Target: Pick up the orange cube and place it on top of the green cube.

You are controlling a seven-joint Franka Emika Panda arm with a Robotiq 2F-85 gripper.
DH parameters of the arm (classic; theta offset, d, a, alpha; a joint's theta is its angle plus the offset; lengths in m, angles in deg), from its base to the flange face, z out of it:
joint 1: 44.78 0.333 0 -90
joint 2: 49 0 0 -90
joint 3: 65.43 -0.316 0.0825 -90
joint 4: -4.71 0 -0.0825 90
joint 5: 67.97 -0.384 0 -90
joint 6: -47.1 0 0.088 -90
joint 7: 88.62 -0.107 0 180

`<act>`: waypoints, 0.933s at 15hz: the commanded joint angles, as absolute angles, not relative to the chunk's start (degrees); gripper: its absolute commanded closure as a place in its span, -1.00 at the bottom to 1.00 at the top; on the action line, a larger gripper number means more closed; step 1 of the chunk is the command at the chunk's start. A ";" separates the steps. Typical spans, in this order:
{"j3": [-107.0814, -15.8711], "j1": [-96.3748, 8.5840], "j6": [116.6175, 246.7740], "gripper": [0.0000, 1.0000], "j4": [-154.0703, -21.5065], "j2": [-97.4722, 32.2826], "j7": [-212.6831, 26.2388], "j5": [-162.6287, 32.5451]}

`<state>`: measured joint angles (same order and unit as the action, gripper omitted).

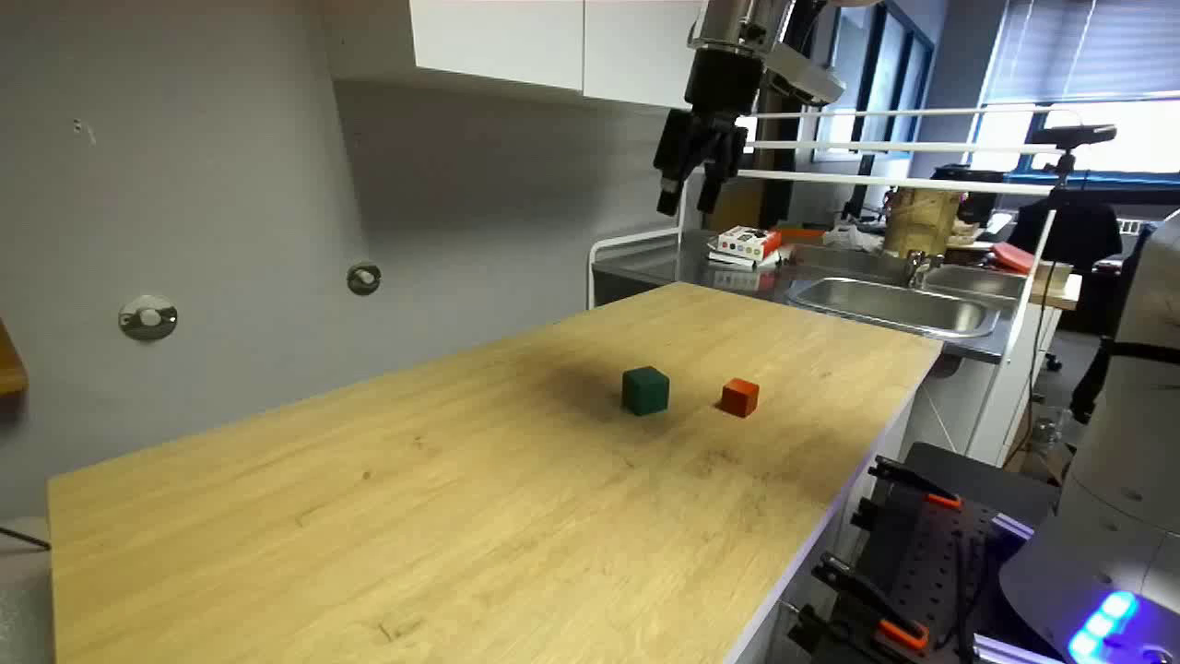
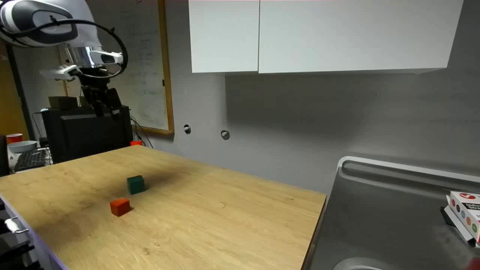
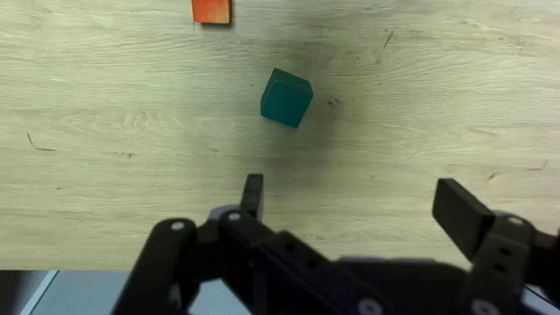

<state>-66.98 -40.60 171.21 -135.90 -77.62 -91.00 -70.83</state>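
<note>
Near right, in an exterior view: robot base [image 1: 1097, 526], pale grey, blue light [image 1: 1102, 627] lit low on it. Just left of it, black clamps [image 1: 862, 590] with orange parts. Wooden tabletop [image 1: 369, 553] fills the near left and runs toward the far right.

On the tabletop, toward the right: orange cube [image 1: 739, 397] at right, green cube [image 1: 645, 392] at left, near each other, bare wood between. Soft shadow [image 1: 590, 392] just left of the green cube. Each cube sits flat on the wood. In an exterior view the orange cube [image 2: 120, 207] is the nearer of the two, the green cube [image 2: 135, 185] farther and to the right.

Gripper [image 1: 688, 197] hangs high above the tabletop, pointing down, well apart from both cubes. Wrist view: fingers [image 3: 461, 216] spread wide, bare wood showing in the gap; green cube whole beyond them, orange cube farther and left, cut by the edge of the view.

Farther: grey wall [image 1: 249, 184] along the left with two round metal fittings [image 1: 147, 317], white cabinet [image 1: 516, 41] mounted above. Past the far end of the tabletop, steel counter [image 1: 645, 262]; small printed box [image 1: 749, 243] on its left part, sink [image 1: 890, 306] to the right. Farthest, at right: window blinds [image 1: 1079, 51] partly lowered, bright light below them
</note>
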 commanded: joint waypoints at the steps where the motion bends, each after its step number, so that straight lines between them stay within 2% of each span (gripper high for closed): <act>1: -67.39 -41.06 171.02 -1.00 -135.76 -77.61 -90.82 -71.08; 9: -67.39 -41.05 171.02 -1.00 -135.74 -77.74 -90.82 -71.07; 14: -66.59 -43.44 172.31 -1.00 -133.86 -72.62 -93.56 -70.74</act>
<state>-66.97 -41.46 171.50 -135.85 -76.53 -91.93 -70.81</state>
